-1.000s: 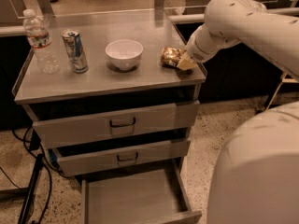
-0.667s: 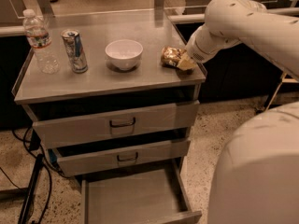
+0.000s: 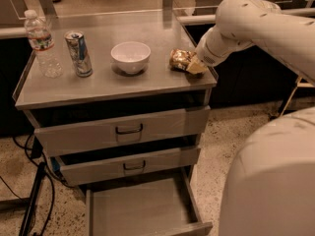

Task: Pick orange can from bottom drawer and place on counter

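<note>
Gold-orange can (image 3: 179, 60): sitting on the counter (image 3: 98, 85) at the right front corner, already out of the bottom drawer (image 3: 138, 210), which is standing open and showing only bare floor.
Gripper (image 3: 196, 67): hanging at the can's right side, touching it or just beside it, and reaching in from the right over the counter's edge.
Grip state: cannot tell; the wrist is covering the contact, so I'm not calling it clamped or released.
Key relation: the can is lying directly left of the gripper, on the side away from the arm. Looks like it's lying tilted, with its long axis running roughly left-right toward the gripper, but the crumpled surface is making that hard to confirm.
Clearance: the white bowl (image 3: 130, 57) is sitting near, further left of the can and apart from it. The blue-and-silver can (image 3: 78, 53) and water bottle (image 3: 43, 43) are standing well apart at the far left.
Judgement: I'm reading this as the placing step. The exit needs to be going right or up, away from the can, and the nearby edge is making any nudge risky.
</note>
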{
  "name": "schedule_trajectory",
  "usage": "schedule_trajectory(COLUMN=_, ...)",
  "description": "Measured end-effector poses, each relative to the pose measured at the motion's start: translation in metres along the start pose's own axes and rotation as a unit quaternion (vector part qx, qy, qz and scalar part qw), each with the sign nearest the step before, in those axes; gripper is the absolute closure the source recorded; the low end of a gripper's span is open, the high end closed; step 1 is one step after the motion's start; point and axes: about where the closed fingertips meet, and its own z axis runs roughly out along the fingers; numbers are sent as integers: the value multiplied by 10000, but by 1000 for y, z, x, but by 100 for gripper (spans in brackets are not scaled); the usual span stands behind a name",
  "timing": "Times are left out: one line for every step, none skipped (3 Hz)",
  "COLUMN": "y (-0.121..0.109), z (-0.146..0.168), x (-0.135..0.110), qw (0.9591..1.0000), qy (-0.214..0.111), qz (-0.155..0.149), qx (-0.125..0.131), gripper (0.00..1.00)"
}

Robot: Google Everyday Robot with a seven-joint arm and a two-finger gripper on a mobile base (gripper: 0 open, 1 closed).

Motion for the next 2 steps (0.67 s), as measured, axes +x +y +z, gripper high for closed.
schedule_trajectory(y=0, z=0, x=0, qw=10000, qy=0, qz=0, qx=0, gripper=35)
schedule_trajectory(y=0, z=0, x=0, qw=10000, qy=0, qz=0, qx=0, gripper=11)
